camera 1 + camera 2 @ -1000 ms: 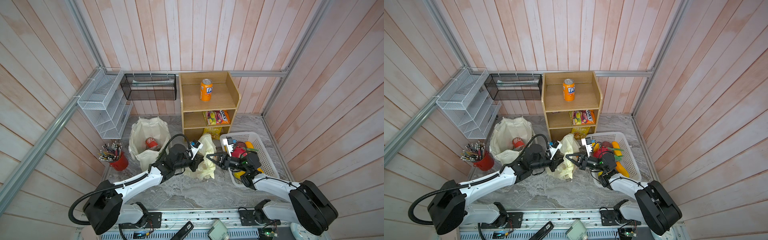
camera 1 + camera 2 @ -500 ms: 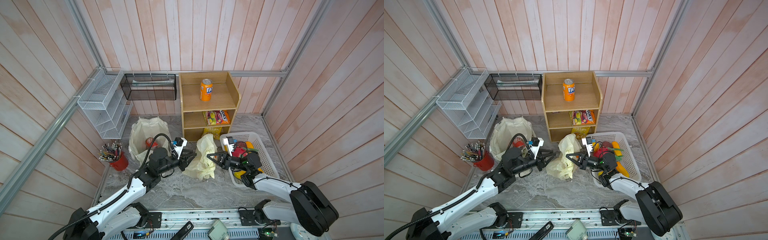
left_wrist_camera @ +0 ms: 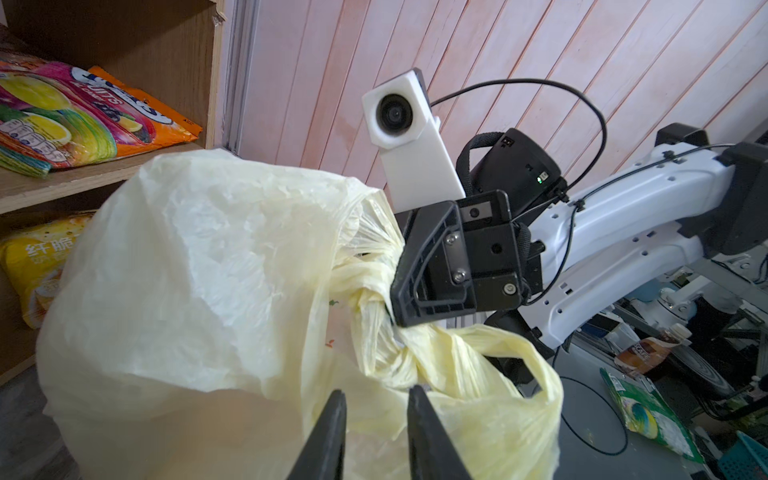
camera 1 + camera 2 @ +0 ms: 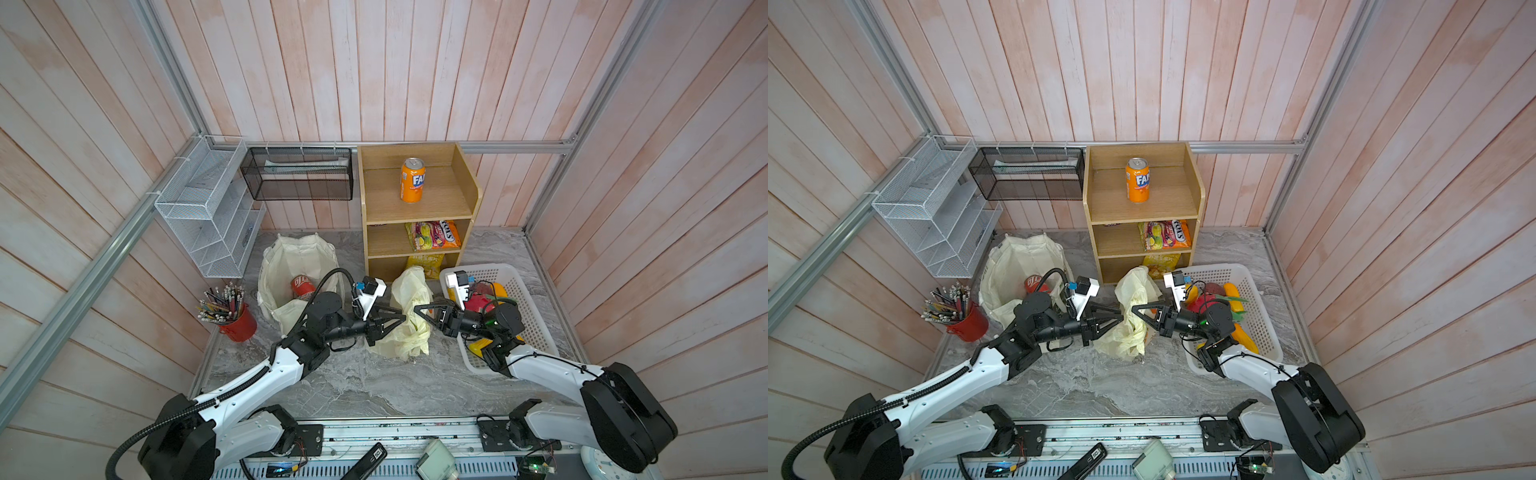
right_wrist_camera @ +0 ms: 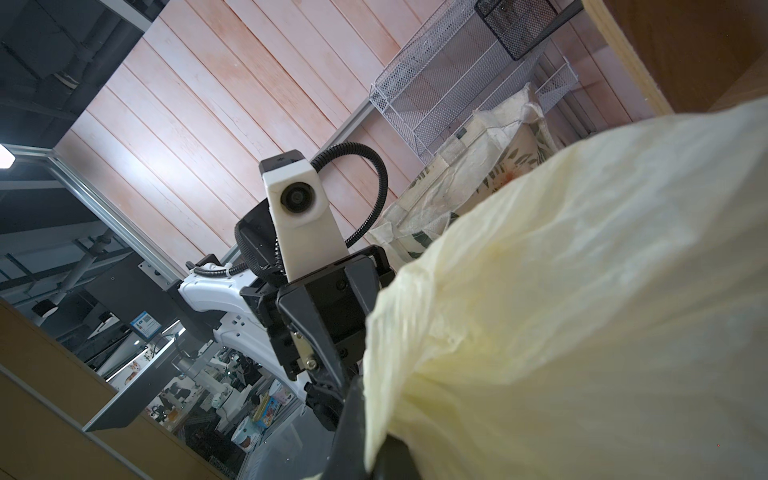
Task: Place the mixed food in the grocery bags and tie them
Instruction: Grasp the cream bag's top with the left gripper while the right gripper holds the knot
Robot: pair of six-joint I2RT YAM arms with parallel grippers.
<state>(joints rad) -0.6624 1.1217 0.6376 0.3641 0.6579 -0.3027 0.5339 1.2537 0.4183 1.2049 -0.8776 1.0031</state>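
Fingers (image 3: 332, 432) of the left gripper (image 4: 399, 320) stand slightly parted with a narrow gap between them. Nothing is seen pinched in that gap. The arm reaches in past the cream cloth tote (image 4: 286, 266), which stands open at the left with the red cola can (image 4: 302, 286) lying inside.

Centre: the pale-yellow plastic carrier bag (image 4: 405, 286) sits on the table between the two grippers, just in front of the wooden shelf (image 4: 415, 208). Its contents cannot be made out. In the left wrist view its top is gathered into a twisted rope. Whether a knot is formed there cannot be told.

The right gripper (image 4: 419, 311) is closed tight on that twisted neck, as the left wrist view shows (image 3: 392, 309).

Governing relation: the rope of plastic hangs down from the right jaws, its long axis roughly across the line between the two grippers. A free handle loop (image 3: 536, 374) hangs just beyond the left fingertips, apart from them. The left arm is the nearer and the only unoccupied one, so the next grasp likely falls to it.

Right: the white perforated basket (image 4: 536, 316) holds yellow and orange toy fruits (image 4: 1233, 301), not yet bagged. Tying appears to be in hand, and the task is judged incomplete.
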